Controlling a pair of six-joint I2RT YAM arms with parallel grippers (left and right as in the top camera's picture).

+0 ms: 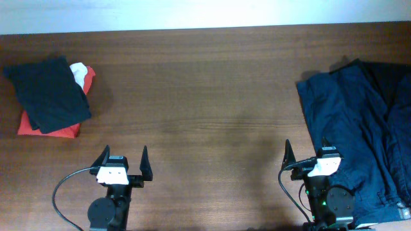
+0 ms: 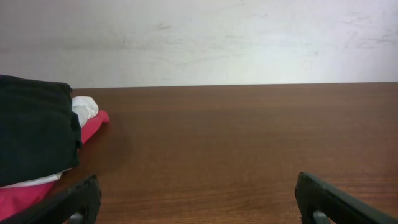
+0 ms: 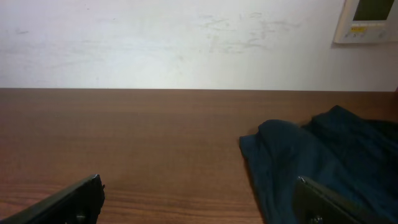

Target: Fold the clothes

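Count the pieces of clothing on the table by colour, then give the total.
black garment: 1
white garment: 1
red garment: 1
navy blue garment: 1
Total: 4. The darker cloth at the right edge may be a fifth, but the pictures do not settle that.

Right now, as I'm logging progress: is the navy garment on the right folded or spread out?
Spread out, not folded: the navy shorts lie wide, flat and rumpled over the table at right.
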